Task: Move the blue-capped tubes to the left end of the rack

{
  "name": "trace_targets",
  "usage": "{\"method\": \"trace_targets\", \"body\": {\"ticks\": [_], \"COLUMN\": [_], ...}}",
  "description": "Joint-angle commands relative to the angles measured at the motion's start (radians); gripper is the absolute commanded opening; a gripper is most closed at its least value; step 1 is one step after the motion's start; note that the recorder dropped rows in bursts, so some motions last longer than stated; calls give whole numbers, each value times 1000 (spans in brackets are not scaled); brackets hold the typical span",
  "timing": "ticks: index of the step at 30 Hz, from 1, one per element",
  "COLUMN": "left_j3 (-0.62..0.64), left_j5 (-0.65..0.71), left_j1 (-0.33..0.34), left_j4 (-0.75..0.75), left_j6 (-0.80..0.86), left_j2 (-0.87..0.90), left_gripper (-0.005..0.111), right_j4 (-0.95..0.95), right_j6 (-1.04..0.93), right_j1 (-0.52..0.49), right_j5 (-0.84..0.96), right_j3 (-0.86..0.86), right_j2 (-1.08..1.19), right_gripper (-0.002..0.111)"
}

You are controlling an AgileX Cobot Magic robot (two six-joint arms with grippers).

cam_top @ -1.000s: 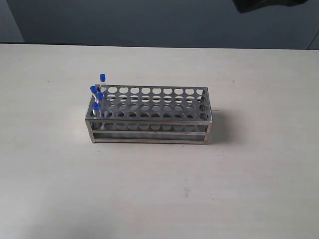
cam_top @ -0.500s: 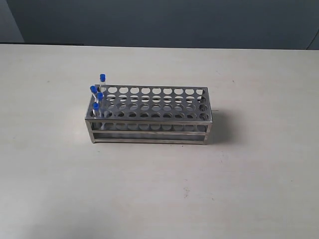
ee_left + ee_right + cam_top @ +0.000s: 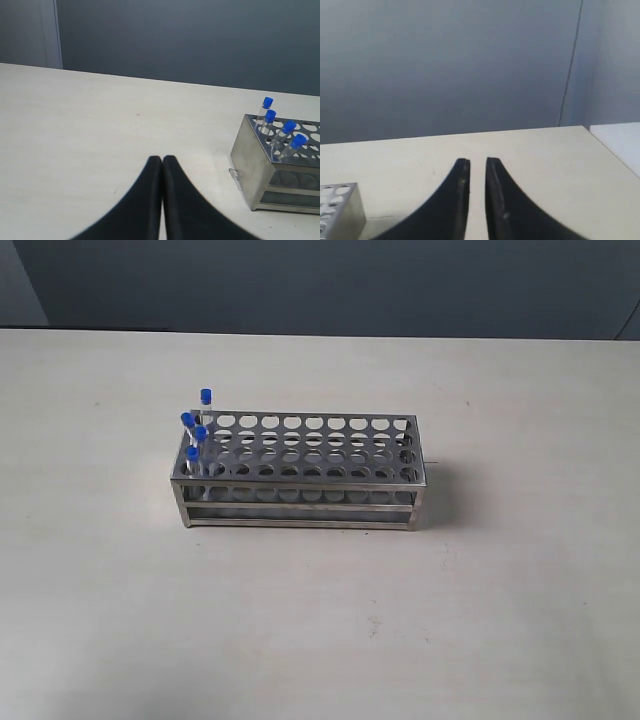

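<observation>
Four blue-capped tubes [image 3: 200,431] clustered at one end of the rack [image 3: 300,502].
The rack sits mid-way across the counter [image 3: 320,620], tubes at the end nearer its left edge; the left hand [image 3: 162,159] is clenched empty, the right hand [image 3: 477,161] slightly parted (holding nothing).

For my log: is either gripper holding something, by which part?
Nothing is held. The left gripper is shut, the right gripper slightly open, both empty; the blue-capped tubes stand in the rack.
</observation>
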Motion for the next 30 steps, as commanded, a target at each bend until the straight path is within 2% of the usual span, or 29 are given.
{"method": "trace_targets", "body": {"ticks": [1, 8, 12, 30], "left_j3": [-3, -3, -3, -3], "left_j5": [-5, -5, -5, -5], "left_j1": [-11, -11, -11, -11], "left_j4": [1, 8, 8, 8], "left_j6": [0, 0, 0, 0], "left_j2": [-5, -5, -5, -5], "left_gripper": [1, 1, 1, 1], "right_j4": [17, 53, 53, 51], "right_j6": [-9, -9, -2, -2], "right_j1": [-63, -155, -194, -194], "right_j5": [-71, -264, -261, -261], "right_j3": [125, 250, 250, 250], "right_j2": [-16, -16, -16, -16], "right_gripper": [13, 13, 13, 13]}}
